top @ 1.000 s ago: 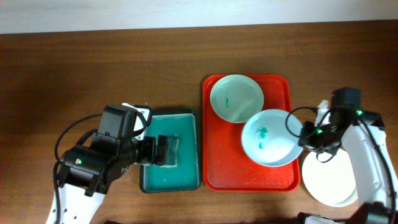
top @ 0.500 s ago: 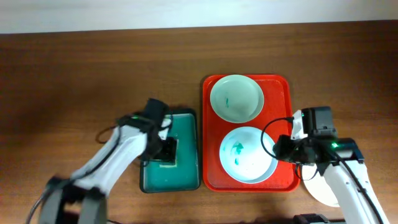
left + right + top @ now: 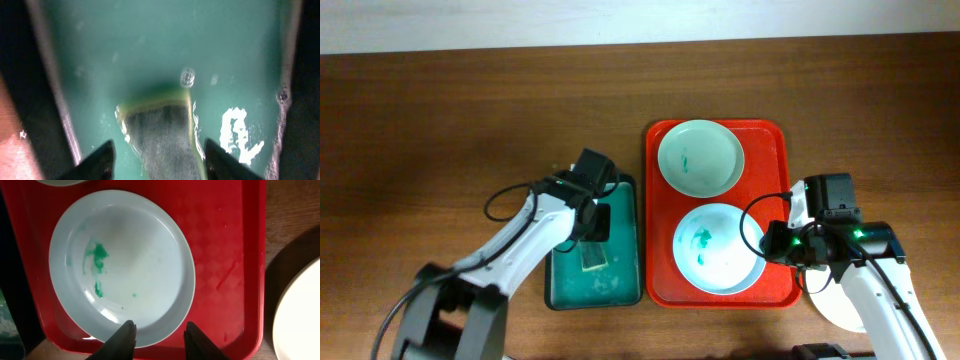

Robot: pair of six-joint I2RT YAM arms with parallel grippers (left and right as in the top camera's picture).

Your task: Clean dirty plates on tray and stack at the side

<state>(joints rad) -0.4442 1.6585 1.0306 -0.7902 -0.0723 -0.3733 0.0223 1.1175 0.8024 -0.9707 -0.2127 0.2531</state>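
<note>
The right gripper (image 3: 159, 337) opened and put the dirty plate (image 3: 125, 265) down on the red tray (image 3: 220, 255). Left of the tray, the left gripper (image 3: 160, 161), jaws open, goes for the sponge (image 3: 160, 130).

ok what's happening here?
Left gripper hangs open over the sponge in the wet green tray. Right gripper sits open at the rim of the near plate, which lies on the red tray with green smears. A second smeared plate lies behind it; a third plate sits on the table beside the tray.
</note>
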